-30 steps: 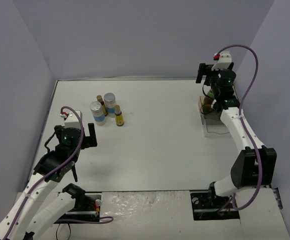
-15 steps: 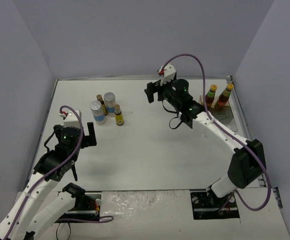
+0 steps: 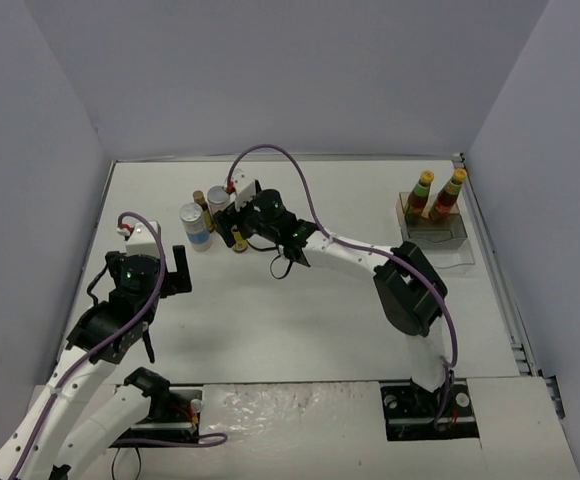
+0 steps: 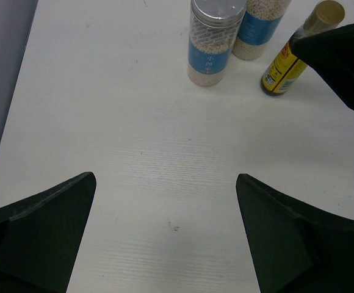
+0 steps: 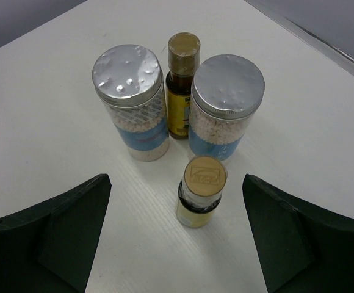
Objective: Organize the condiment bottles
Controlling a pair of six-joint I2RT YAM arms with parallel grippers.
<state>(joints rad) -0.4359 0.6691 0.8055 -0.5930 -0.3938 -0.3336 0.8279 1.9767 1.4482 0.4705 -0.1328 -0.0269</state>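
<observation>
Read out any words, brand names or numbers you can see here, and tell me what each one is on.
Nothing reads clearly enough to quote.
Silver-lidded clear cylinder, blue label: white characters, too blurred to read.
Small dark bottle with yellow label: fine print, too small.
Round tan cap of the short bottle: embossed framed mark, illegible.
Red-labelled brown bottles at the far right: labels too small.

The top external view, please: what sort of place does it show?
Likely a robotics lab bench: plain grey walls enclose a white table, the left arm and right arm mount at its near edge, with condiment bottles as props.
</observation>
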